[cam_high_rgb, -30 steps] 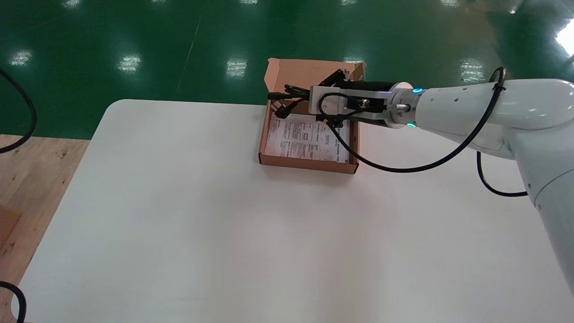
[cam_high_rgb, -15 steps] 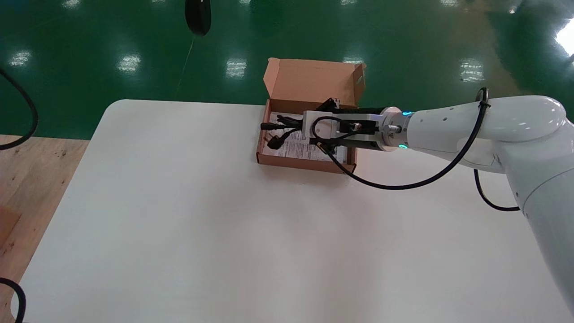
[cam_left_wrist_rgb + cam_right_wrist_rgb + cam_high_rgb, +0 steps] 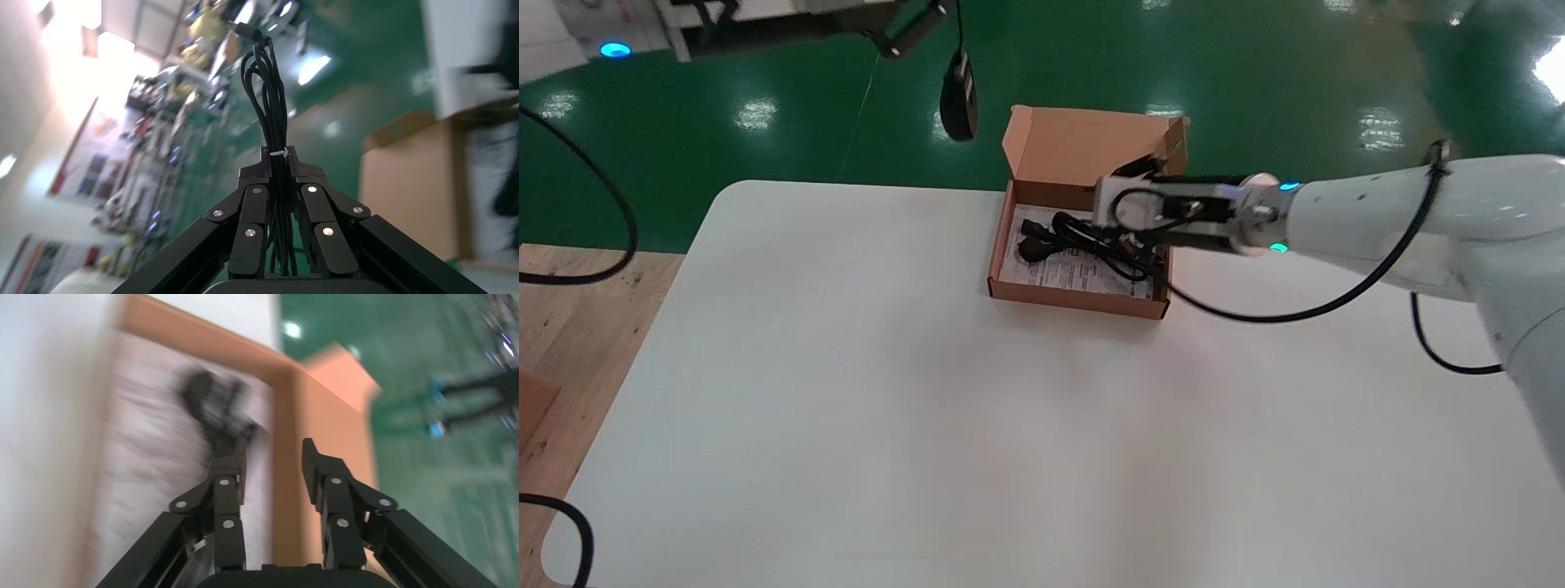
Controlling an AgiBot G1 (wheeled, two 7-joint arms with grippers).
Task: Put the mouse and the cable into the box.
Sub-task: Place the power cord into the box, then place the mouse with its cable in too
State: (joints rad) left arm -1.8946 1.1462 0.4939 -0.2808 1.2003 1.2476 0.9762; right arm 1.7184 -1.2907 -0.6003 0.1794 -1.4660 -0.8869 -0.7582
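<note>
The open cardboard box (image 3: 1078,296) stands at the table's far edge with a printed sheet (image 3: 1054,265) on its floor. A black cable bundle (image 3: 1083,241) lies loose inside the box, also visible as the cable (image 3: 217,407) ahead of my right gripper (image 3: 274,459). That right gripper (image 3: 1130,171) hovers open over the box's right half, empty. My left gripper (image 3: 279,160) is shut on the mouse's tied cord (image 3: 269,92). From that cord the black mouse (image 3: 959,102) dangles in the air, left of the box's raised lid (image 3: 1091,147).
The white table (image 3: 928,408) spreads wide in front of the box. Green floor lies beyond its far edge. The right arm's own black hose (image 3: 1254,310) loops over the table to the right of the box.
My right gripper opened and let go of the cable, which now lies in the box. The left arm has swung in from the upper left, bringing the dangling mouse closer to the box.
</note>
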